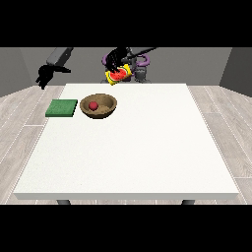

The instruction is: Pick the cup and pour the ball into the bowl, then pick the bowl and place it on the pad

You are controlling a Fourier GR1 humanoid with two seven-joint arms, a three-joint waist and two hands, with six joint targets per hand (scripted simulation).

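Note:
A brown wooden bowl [99,106] sits on the white table [133,147] at the far left, with a red ball [93,106] inside it. A yellow cup with a watermelon pattern [118,75] hangs tilted in the air above and behind the bowl. The hand at the view's right [114,60] is curled round the cup from above. A green pad [62,108] lies flat on the table just left of the bowl. The hand at the view's left [45,76] hangs off the table's far left corner, holding nothing.
The robot's torso [140,69] stands behind the table's far edge. The table's edges run close to the pad on the left.

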